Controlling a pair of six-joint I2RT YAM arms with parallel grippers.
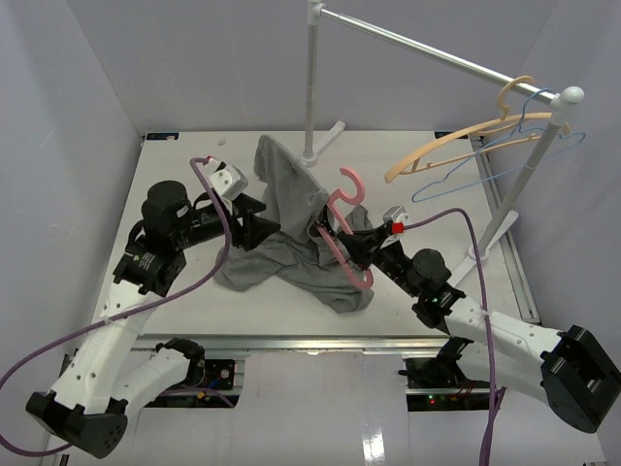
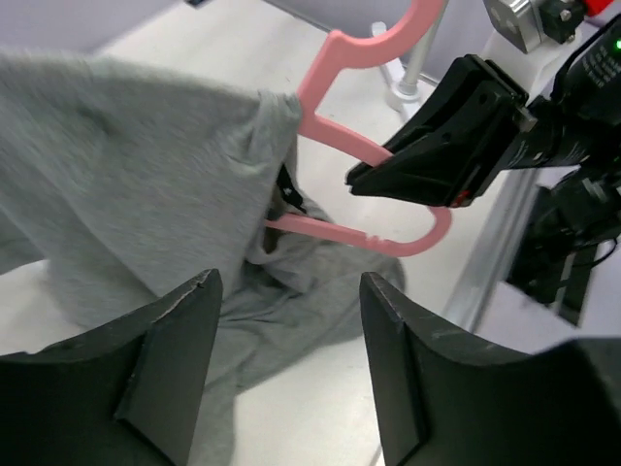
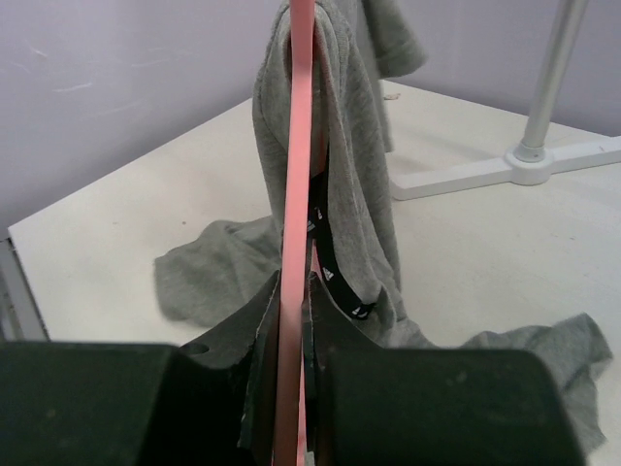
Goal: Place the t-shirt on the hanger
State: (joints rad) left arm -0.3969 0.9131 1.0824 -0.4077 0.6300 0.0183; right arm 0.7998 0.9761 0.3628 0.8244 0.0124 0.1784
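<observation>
- We saw the left end effector [image 2: 288, 320] spread wide, gripping nothing, over the left side of the t-shirt [image 1: 283, 189].
- Right end effector [image 3: 291, 301] was clamped on the hanger [image 1: 340, 238] over the middle of the counter [image 1: 184, 165], t-shirt draped over one shoulder.

Lab, plainly, not anyone's home: a white table [image 1: 184, 155] stood boxed in by bare pale walls [image 1: 68, 116], the left arm [image 1: 107, 349] and the right arm [image 1: 505, 335] were bolted along its near edge, purple cables [image 1: 456, 212] trailed off them, and a white clothes rail [image 1: 437, 50] with tan and blue hangers [image 1: 444, 148] crossed the far right corner.
</observation>
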